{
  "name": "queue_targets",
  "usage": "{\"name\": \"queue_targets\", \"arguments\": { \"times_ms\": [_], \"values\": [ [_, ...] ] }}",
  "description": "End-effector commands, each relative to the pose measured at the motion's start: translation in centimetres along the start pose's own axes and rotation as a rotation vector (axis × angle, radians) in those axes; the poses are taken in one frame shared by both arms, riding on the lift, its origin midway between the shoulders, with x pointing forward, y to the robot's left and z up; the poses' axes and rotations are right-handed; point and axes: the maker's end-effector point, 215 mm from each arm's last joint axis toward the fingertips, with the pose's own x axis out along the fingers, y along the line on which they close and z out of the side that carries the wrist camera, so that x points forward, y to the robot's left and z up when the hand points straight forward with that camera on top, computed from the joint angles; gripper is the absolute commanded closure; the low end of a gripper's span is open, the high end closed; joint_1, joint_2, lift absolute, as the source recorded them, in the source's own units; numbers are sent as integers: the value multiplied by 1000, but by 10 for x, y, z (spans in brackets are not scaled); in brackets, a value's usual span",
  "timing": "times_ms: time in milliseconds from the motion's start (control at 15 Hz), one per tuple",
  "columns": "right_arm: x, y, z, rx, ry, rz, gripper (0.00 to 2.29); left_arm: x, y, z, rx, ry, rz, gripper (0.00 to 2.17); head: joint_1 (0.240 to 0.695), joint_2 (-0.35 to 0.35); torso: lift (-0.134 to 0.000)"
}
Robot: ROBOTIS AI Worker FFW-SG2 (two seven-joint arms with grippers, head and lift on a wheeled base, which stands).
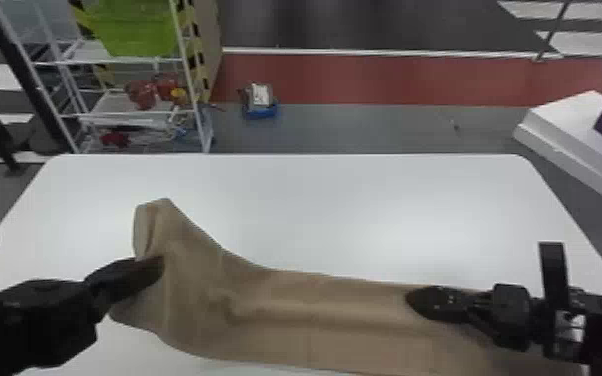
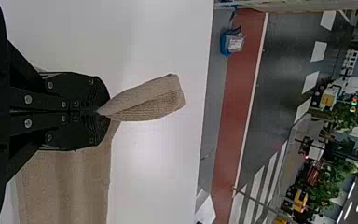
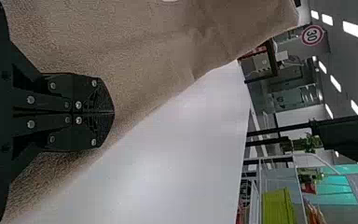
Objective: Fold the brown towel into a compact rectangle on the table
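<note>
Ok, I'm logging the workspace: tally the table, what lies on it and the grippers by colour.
Brown: 1, the towel
White: 1, the table
Black: 2, the left gripper and the right gripper
Total: 4

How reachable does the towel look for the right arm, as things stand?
Likely yes: the right end effector is over the towel with nothing visible between them, though its fingers look shut.

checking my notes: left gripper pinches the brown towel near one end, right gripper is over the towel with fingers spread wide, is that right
Not quite: the fingers of the right gripper are together, not spread wide, as the right wrist view shows. It is over the brown towel, and the left gripper does pinch the towel near one end.
</note>
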Motion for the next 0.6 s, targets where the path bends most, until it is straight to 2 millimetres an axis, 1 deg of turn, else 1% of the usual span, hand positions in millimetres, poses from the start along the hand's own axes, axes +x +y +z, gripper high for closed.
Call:
{"name": "queue_targets", "arguments": {
  "times_ms": [0, 333, 533],
  "values": [
    [16, 6, -1, 9, 16, 32, 1895, -2, -3, -2, 0, 2, -3, 1430, 695, 3, -123],
    [46, 16, 6, 13, 29, 82, 1895, -4, -4, -2, 6, 2, 6, 1430, 695, 48, -123],
    [70, 20, 12, 11, 34, 115, 1895, -5, -10, 0, 13, -4, -3, 1430, 695, 82, -123]
  ]
}}
